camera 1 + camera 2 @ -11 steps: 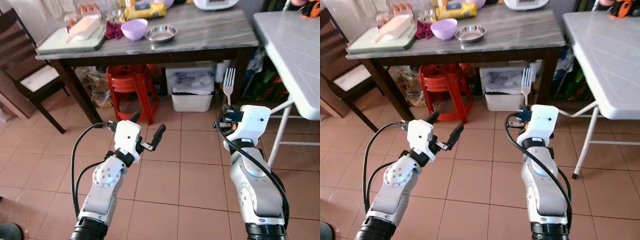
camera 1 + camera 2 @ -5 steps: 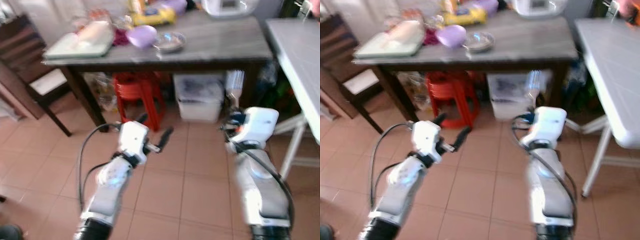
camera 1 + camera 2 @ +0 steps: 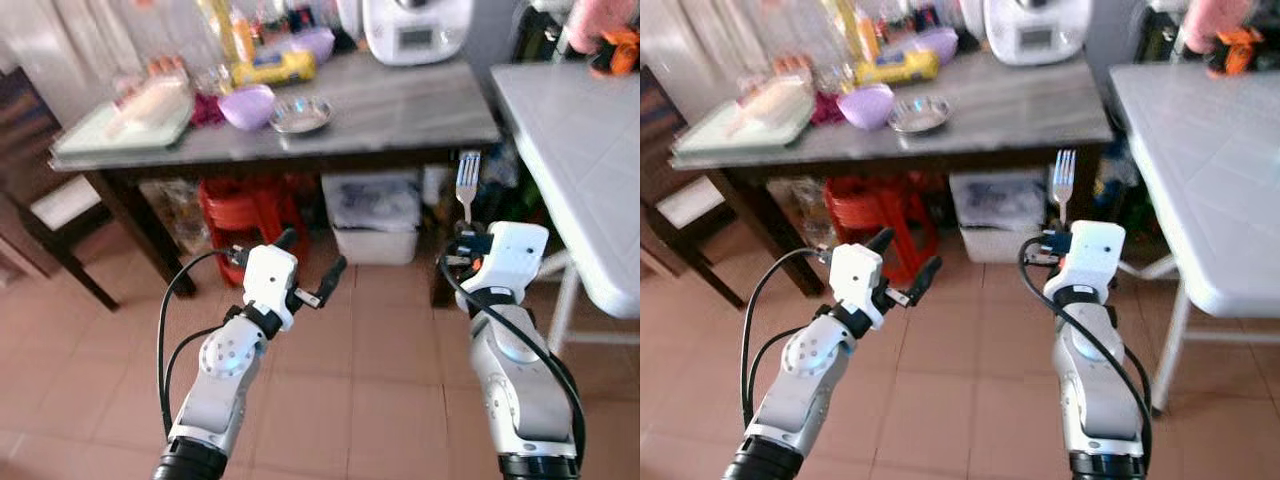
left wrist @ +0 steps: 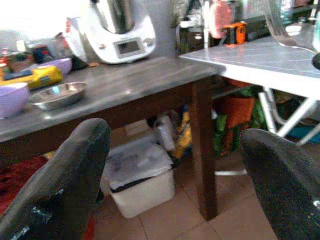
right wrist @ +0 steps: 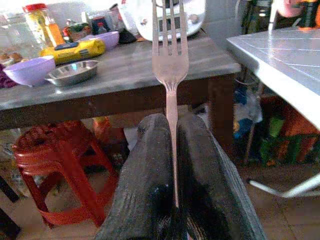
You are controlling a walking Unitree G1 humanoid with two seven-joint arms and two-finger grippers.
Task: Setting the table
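a dark grey surface (image 3: 420, 100) stands ahead over the tiled floor (image 3: 390, 340), carrying a white kitchen machine (image 3: 415, 25), a tray (image 3: 110, 135), a lilac bowl (image 3: 246, 105), a yellow packet (image 3: 268, 68) and a steel dish (image 3: 300, 113). a white folding surface (image 3: 575, 150) runs along the robot's right. under the dark one sit a red stool (image 3: 250, 215) and a lidded white bin (image 3: 375, 210). the left gripper (image 3: 308, 262) is raised above the floor, fingers (image 4: 65, 185) spread wide apart and holding nothing. the right gripper (image 5: 170, 165) has its fingers pressed together on the handle of a fork (image 3: 466, 185), which stands upright with tines up, near the dark surface's front edge.
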